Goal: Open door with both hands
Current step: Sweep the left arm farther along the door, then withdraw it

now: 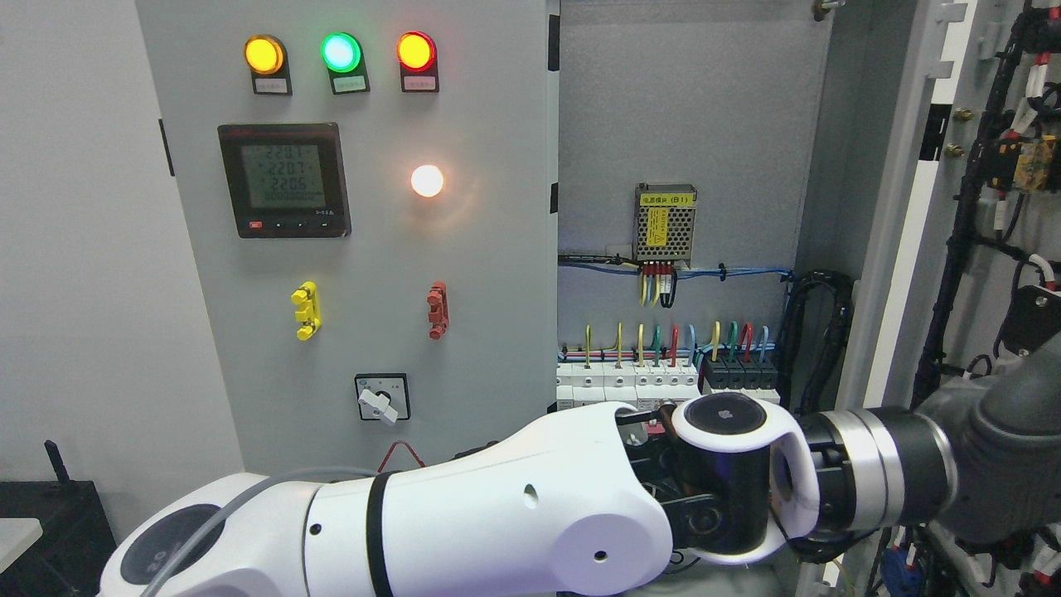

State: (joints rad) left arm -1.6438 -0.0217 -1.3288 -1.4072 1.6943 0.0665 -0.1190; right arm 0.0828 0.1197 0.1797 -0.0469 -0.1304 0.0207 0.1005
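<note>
Open cabinet (688, 124) holds breakers (663, 381)

— What does the cabinet's back plate (688, 99) carry?
— A power supply (664, 222) with yellow labels near its middle. A row of breakers (663, 377) runs along the lower edge, with coloured wires (673, 340) rising from them.

I see a gray cabinet door (365, 274) with three round lights: yellow (264, 54), green (341, 52) and red (415, 50). A white light (427, 181) glows below. The meter (283, 180) is black with a gray-green screen. One small handle (306, 310) is yellow, one (437, 310) is red. My left arm (464, 522) is white with black bands.
</note>
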